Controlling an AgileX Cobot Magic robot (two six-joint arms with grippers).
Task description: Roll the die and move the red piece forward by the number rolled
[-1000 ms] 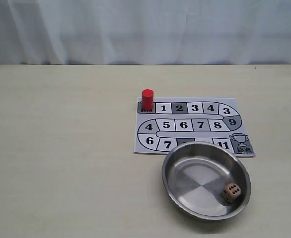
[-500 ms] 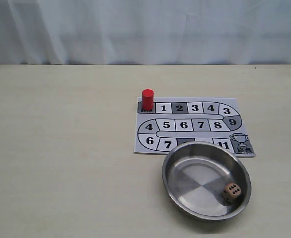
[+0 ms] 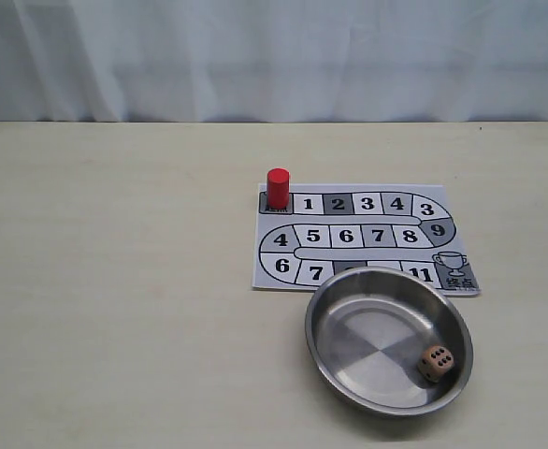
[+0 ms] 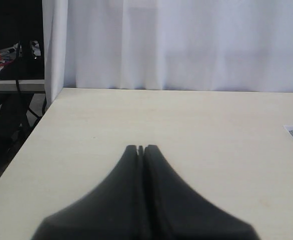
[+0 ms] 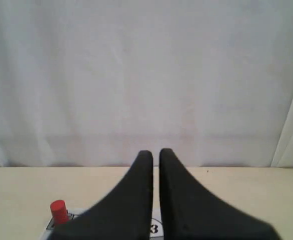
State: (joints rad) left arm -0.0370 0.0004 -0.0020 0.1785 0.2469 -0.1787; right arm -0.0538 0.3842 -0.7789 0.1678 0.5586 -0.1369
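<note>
The die [image 3: 435, 361] lies inside a steel bowl [image 3: 323, 360], near its right wall, six pips on top. The red piece [image 3: 278, 188] stands upright on the start square at the top left of the paper board [image 3: 414, 254]; the right wrist view also shows the red piece [image 5: 59, 211]. Neither arm appears in the exterior view. My left gripper [image 4: 140, 148] is shut and empty, well above bare table far left of the board. My right gripper [image 5: 156, 152] has its fingers nearly together with a thin slit, empty, high above the table.
The numbered track winds from 1 to 11 and ends at a trophy square [image 3: 454, 267]. The bowl covers the board's front edge. A white curtain [image 3: 274, 56] hangs behind the table. The table's left edge [image 4: 36, 120] drops to clutter beyond.
</note>
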